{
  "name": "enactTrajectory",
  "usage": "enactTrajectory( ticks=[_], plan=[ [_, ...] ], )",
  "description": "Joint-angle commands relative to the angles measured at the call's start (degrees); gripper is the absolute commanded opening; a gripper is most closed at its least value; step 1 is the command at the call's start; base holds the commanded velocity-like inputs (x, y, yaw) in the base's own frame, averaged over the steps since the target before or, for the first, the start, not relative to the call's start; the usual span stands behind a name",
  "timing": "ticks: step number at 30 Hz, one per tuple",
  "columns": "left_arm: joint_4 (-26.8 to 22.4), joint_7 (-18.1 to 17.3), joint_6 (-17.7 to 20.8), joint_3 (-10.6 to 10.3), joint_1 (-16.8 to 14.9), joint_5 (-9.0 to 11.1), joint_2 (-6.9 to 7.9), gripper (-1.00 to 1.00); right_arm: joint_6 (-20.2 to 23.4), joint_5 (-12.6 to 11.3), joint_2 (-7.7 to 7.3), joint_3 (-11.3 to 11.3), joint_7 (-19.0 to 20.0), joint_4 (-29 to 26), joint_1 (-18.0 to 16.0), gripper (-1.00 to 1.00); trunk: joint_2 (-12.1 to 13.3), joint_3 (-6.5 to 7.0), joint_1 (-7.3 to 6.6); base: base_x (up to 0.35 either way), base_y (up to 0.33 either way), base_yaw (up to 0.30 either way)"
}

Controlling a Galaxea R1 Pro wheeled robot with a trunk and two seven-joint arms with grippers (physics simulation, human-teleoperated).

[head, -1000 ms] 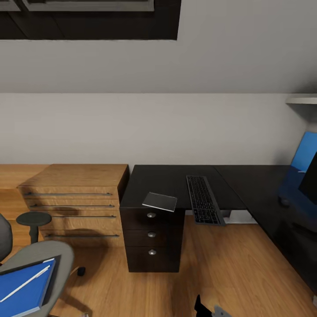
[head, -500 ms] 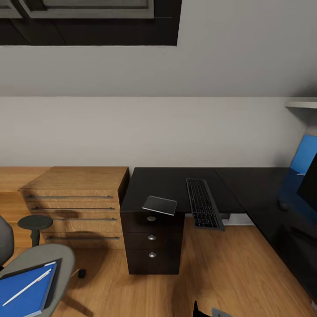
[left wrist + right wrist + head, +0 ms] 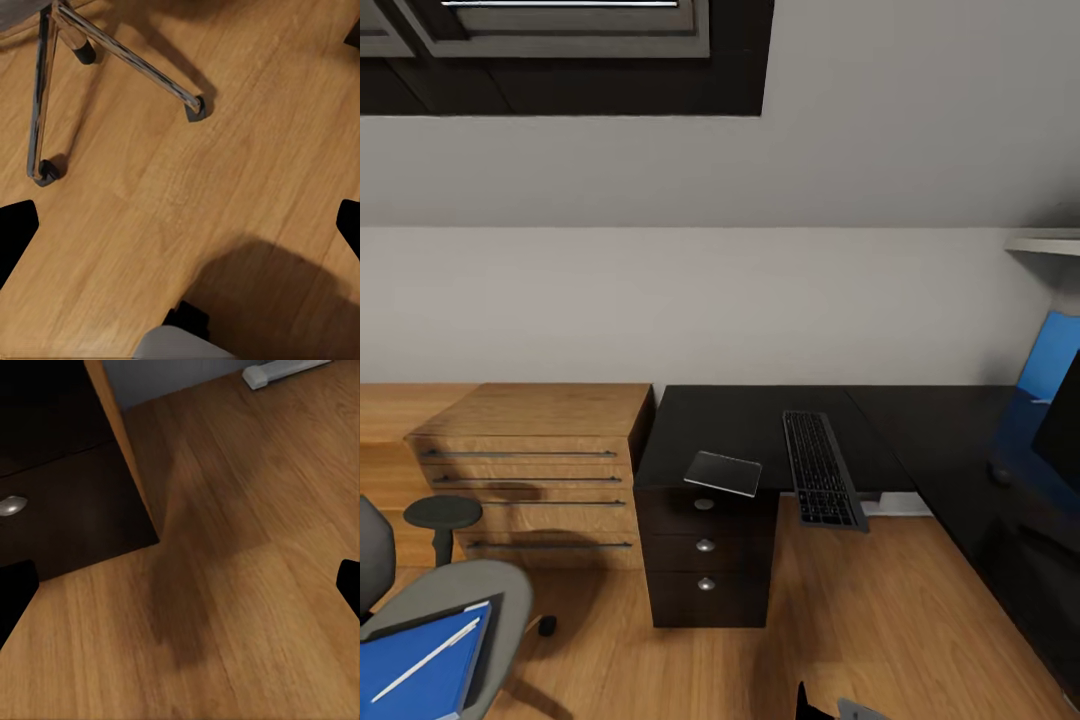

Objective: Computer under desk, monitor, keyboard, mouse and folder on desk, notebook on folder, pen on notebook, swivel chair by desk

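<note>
Looking beyond the right pincer (image 3: 180, 585), what stands near it?

Its black fingertips (image 3: 15, 592) sit wide apart with nothing between them. Ahead lie the wood floor (image 3: 240, 607) and the desk's dark drawer unit (image 3: 67, 495), with one silver knob (image 3: 11, 505).

And the left pincer (image 3: 180, 232)?

Spread wide too, empty, over the floor. The swivel chair's chrome base (image 3: 120, 56) with its castors lies just ahead.

Where are the task's things?

From the head camera, all well ahead of both pincers. The dark notebook (image 3: 722, 472) overhangs the desk (image 3: 740, 420) edge above the drawers; the long grey keyboard (image 3: 820, 482) beside it juts off the front too. The black monitor (image 3: 1060, 425) stands far right before a blue panel (image 3: 1050, 355). The bright blue folder (image 3: 415, 672) lies on the swivel chair (image 3: 470, 595), the white pen (image 3: 425, 660) slanted on top. A light-wood cabinet (image 3: 530, 470) flanks the desk.
</note>
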Motion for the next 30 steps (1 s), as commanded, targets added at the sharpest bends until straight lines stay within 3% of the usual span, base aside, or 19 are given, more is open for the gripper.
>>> enactTrajectory(
  ticks=[1, 12, 18, 30],
  plan=[
    [0.0, 0.4, 0.1, -0.3, 0.0, 0.4, 0.06, 1.00, -0.1, 0.0, 0.00, 0.5, -0.6, 0.0, 0.0, 1.00, 0.4, 0.14, -0.23, 0.000, 0.000, 0.000],
    [1.4, -0.9, 0.0, -0.3, 0.0, 0.4, -0.08, 1.00, 0.0, 0.2, 0.07, 0.7, -0.6, 0.1, 0.0, 1.00, 4.8, 2.42, -2.64, 0.000, 0.000, 0.171],
    [1.6, -1.0, -0.1, -0.3, 0.0, 0.4, -0.08, 1.00, 0.0, 0.2, 0.07, 0.7, -0.6, 0.1, 0.0, 1.00, 4.8, 2.43, -2.64, 0.000, 0.000, 0.167],
    [2.0, -1.1, -0.2, -0.3, 0.0, 0.4, -0.04, 1.00, -0.1, 0.3, 0.13, 0.7, -0.6, 0.1, 0.0, 1.00, 4.8, 2.43, -2.64, -0.009, 0.000, 0.023]
  ],
)
